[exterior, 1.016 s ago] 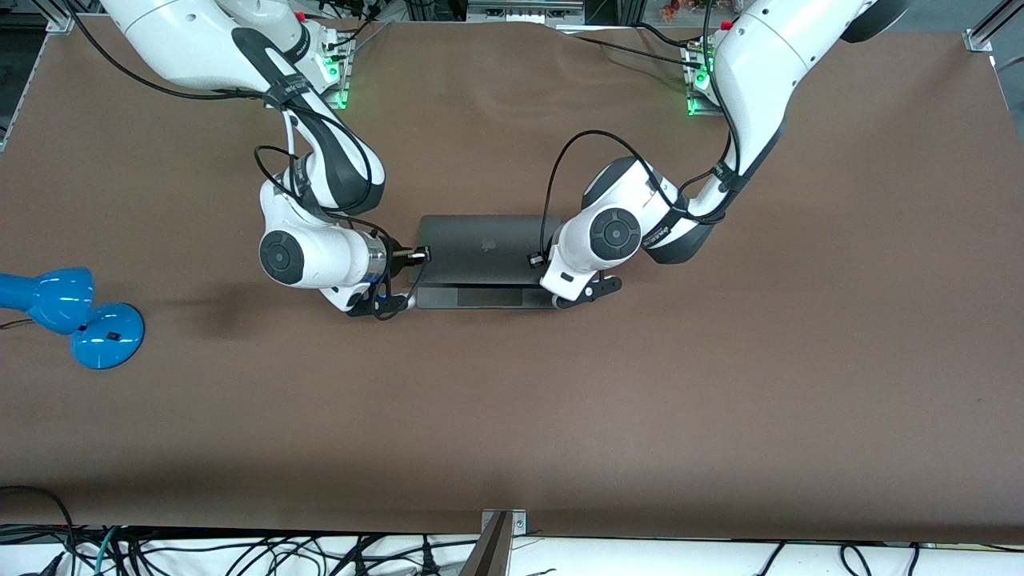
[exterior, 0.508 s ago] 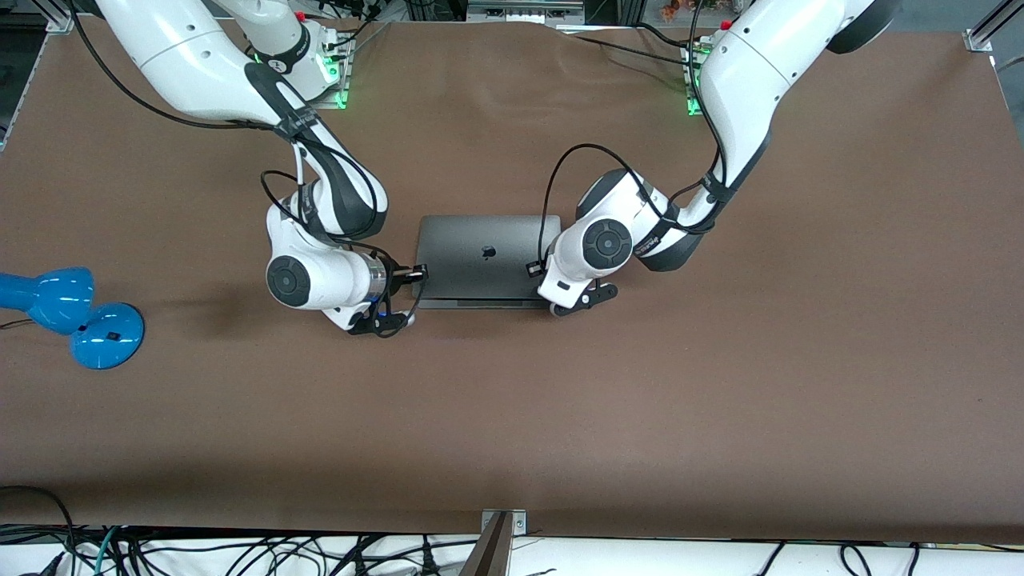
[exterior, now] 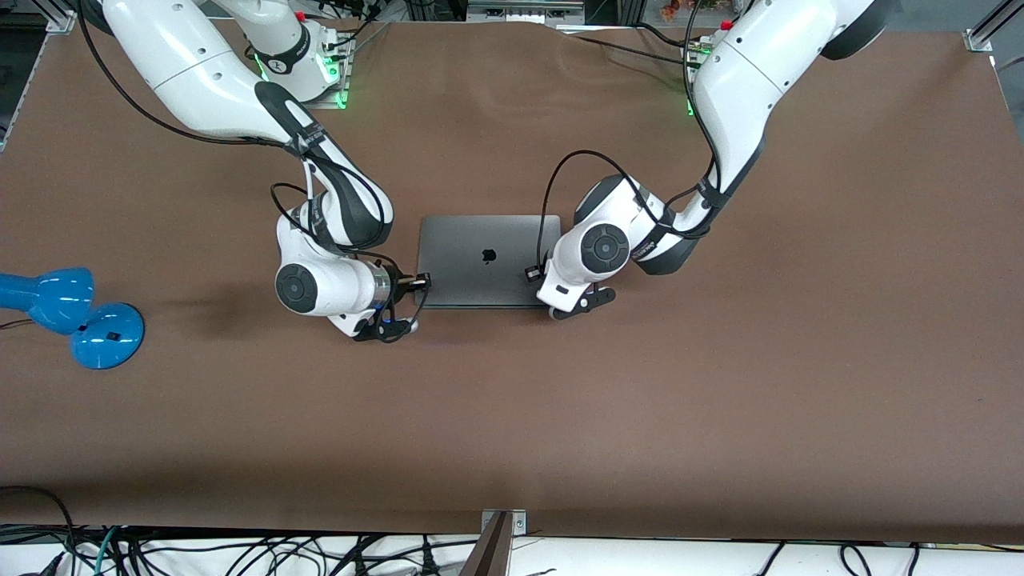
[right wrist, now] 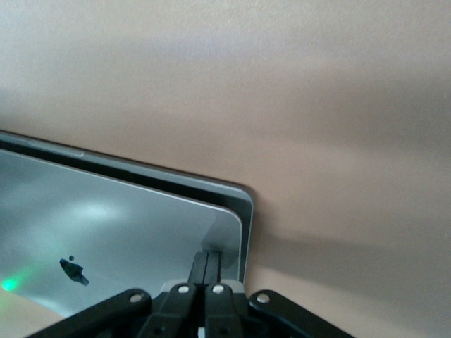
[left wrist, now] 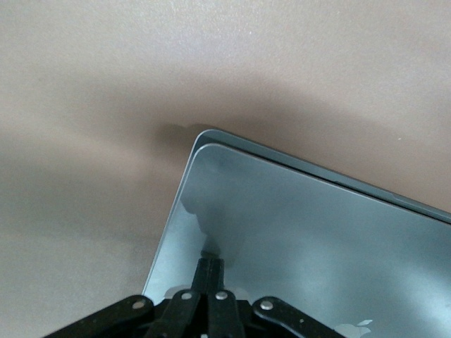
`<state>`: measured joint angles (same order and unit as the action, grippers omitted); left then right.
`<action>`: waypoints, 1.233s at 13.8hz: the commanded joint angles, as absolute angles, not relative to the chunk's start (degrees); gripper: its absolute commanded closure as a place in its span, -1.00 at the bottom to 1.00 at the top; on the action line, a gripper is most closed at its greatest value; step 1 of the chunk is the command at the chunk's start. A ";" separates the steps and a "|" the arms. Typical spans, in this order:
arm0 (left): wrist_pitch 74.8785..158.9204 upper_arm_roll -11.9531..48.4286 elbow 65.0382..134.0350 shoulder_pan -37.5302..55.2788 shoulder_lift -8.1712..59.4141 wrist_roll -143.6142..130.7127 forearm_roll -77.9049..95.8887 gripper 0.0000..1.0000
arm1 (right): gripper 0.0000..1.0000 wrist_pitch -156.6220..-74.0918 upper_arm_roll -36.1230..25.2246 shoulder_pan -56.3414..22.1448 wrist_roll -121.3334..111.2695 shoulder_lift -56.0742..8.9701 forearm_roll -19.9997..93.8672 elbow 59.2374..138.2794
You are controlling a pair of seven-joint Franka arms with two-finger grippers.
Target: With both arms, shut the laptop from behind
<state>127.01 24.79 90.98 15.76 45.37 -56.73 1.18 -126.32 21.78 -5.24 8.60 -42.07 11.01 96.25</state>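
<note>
The grey laptop [exterior: 484, 260] lies in the middle of the table with its lid and dark apple logo facing up. The lid is almost flat on the base. A thin gap shows at the corner in the left wrist view [left wrist: 303, 232] and the right wrist view [right wrist: 127, 225]. My left gripper [exterior: 532, 274] is shut, its tips pressed on the lid [left wrist: 211, 264] at the left arm's end. My right gripper [exterior: 422, 280] is shut, its tips on the lid [right wrist: 208, 257] near the corner at the right arm's end. Neither grips anything.
A blue desk lamp [exterior: 72, 308] lies on the brown table [exterior: 720, 384] at the right arm's end, well away from the laptop. Cables hang along the table edge nearest the front camera.
The lid has come down from partly open to nearly flat, and the keyboard deck no longer shows. Both grippers moved down with it, toward the front camera.
</note>
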 commanded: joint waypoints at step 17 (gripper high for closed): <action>127.27 23.64 87.98 16.09 45.62 -57.13 -1.05 -1.00 | -1.00 -116.04 18.64 -7.38 9.21 -29.90 10.20 94.22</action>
